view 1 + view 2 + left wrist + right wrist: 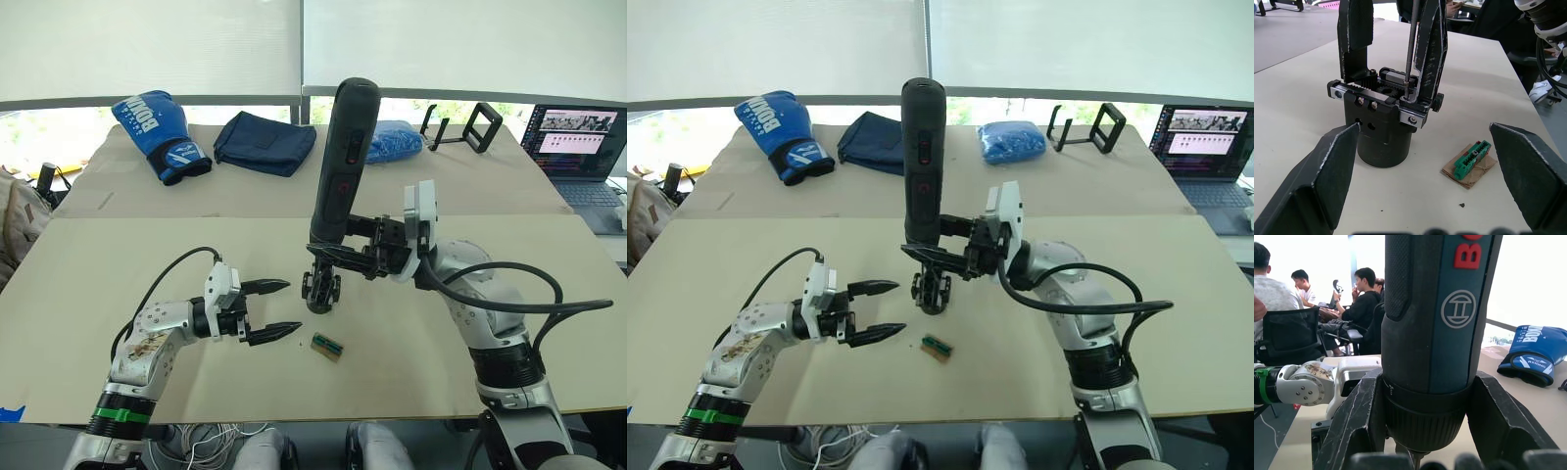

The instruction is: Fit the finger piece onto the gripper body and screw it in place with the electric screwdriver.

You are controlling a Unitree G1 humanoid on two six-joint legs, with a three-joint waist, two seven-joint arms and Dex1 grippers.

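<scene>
I see a wide tan surface (118, 323) of two boards butted together, with roller blinds and a bright window strip along the far side. In the right wrist view, several people sit on office chairs in the room beyond.

Along the far edge lie a blue boxing glove (159, 135) at the left, a folded navy cloth (265, 142), a blue bundle (397, 140) and a black stand (468, 126); a laptop (578, 147) sits open at the far right.

My right pincer (338, 257) is clamped around the lower end of the screwdriver (343, 162), which stands nearly upright at mid-surface. Red letters "Bo" and a round emblem show on its barrel; the rest of the word is cut off. The glove carries white lettering I can read only in part.

The body (1382, 127) stands upright under the screwdriver, its two fingers up. The thin bit (1410, 49) comes down between them and touches a screw spot on the top rail. I can't make out which of those is the finger piece.

My left pincer (279, 309) hangs just left of the body, fingers spread and holding nothing.

A small green block (327, 346) on brown backing lies on the near side, just right of the body.
</scene>
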